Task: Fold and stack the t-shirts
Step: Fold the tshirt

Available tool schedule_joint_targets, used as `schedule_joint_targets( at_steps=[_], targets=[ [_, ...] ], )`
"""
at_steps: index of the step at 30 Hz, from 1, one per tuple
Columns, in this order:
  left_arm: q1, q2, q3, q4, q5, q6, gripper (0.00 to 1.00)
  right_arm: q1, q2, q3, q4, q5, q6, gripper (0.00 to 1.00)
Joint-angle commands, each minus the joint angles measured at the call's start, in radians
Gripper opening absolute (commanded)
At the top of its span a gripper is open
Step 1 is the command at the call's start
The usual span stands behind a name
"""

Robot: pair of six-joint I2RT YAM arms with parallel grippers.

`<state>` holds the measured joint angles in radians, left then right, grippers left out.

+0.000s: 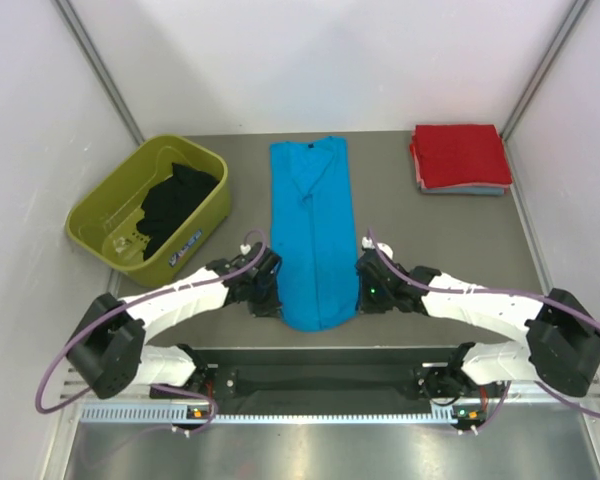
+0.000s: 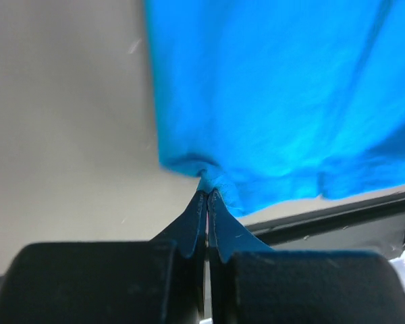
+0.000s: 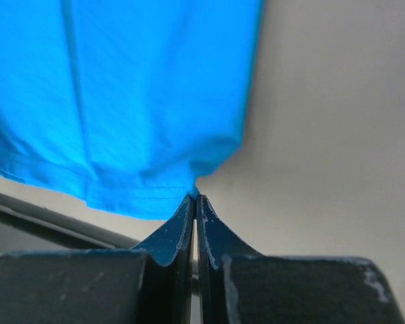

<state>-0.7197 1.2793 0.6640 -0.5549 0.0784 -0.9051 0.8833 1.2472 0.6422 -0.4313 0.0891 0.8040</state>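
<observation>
I am pinching the turquoise t-shirt (image 1: 313,220) at its near corners, left gripper (image 2: 207,196) and right gripper (image 3: 194,199) fully closed.

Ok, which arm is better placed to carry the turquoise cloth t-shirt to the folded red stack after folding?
Right, probably. The folded red t-shirt stack lies far right, on that arm's side, and the right gripper is shut on the turquoise t-shirt's near hem. The left gripper grips too, but farther off.
</observation>
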Motion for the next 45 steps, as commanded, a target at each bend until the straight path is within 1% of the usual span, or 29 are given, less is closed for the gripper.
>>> schedule_joint_targets(
  at_steps=[1, 2, 5, 8, 9, 13, 16, 18, 19, 20, 26, 31, 37, 40, 45],
  targets=[
    [0.017, 0.079, 0.115, -0.002, -0.034, 0.064, 0.0, 0.014, 0.035, 0.1, -0.011, 0.073, -0.113, 0.0],
    [0.025, 0.098, 0.167, -0.011, -0.04, 0.074, 0.0, 0.003, 0.044, 0.129, -0.009, 0.074, -0.129, 0.0],
    [0.061, 0.166, 0.259, -0.023, -0.049, 0.109, 0.0, -0.027, 0.104, 0.212, -0.02, 0.083, -0.193, 0.0],
    [0.109, 0.222, 0.308, -0.013, -0.045, 0.141, 0.0, -0.078, 0.181, 0.293, -0.024, 0.06, -0.255, 0.0],
    [0.144, 0.259, 0.337, 0.002, -0.039, 0.152, 0.0, -0.093, 0.216, 0.313, -0.02, 0.055, -0.271, 0.0],
    [0.224, 0.353, 0.445, 0.012, -0.029, 0.202, 0.0, -0.147, 0.314, 0.43, 0.015, 0.038, -0.396, 0.0],
    [0.272, 0.432, 0.54, 0.006, -0.052, 0.224, 0.0, -0.191, 0.402, 0.523, 0.011, 0.054, -0.445, 0.0],
    [0.304, 0.491, 0.614, 0.0, -0.01, 0.23, 0.0, -0.224, 0.458, 0.568, 0.003, 0.051, -0.465, 0.0],
    [0.312, 0.509, 0.638, 0.001, -0.008, 0.241, 0.0, -0.231, 0.477, 0.618, -0.013, 0.051, -0.483, 0.0],
    [0.319, 0.523, 0.681, 0.001, -0.014, 0.245, 0.0, -0.242, 0.494, 0.645, -0.021, 0.051, -0.494, 0.0],
    [0.371, 0.649, 0.827, 0.006, -0.012, 0.284, 0.0, -0.293, 0.625, 0.827, -0.064, 0.04, -0.543, 0.0],
    [0.382, 0.703, 0.907, 0.027, -0.012, 0.325, 0.0, -0.332, 0.713, 1.009, -0.129, 0.04, -0.578, 0.0],
    [0.402, 0.755, 1.002, 0.019, -0.023, 0.342, 0.0, -0.368, 0.801, 1.149, -0.164, 0.009, -0.604, 0.0],
    [0.408, 0.758, 1.019, 0.044, -0.019, 0.345, 0.0, -0.38, 0.827, 1.195, -0.182, -0.002, -0.617, 0.0],
    [0.411, 0.769, 1.042, 0.058, -0.012, 0.337, 0.0, -0.397, 0.828, 1.214, -0.179, -0.008, -0.626, 0.0]
  ],
)
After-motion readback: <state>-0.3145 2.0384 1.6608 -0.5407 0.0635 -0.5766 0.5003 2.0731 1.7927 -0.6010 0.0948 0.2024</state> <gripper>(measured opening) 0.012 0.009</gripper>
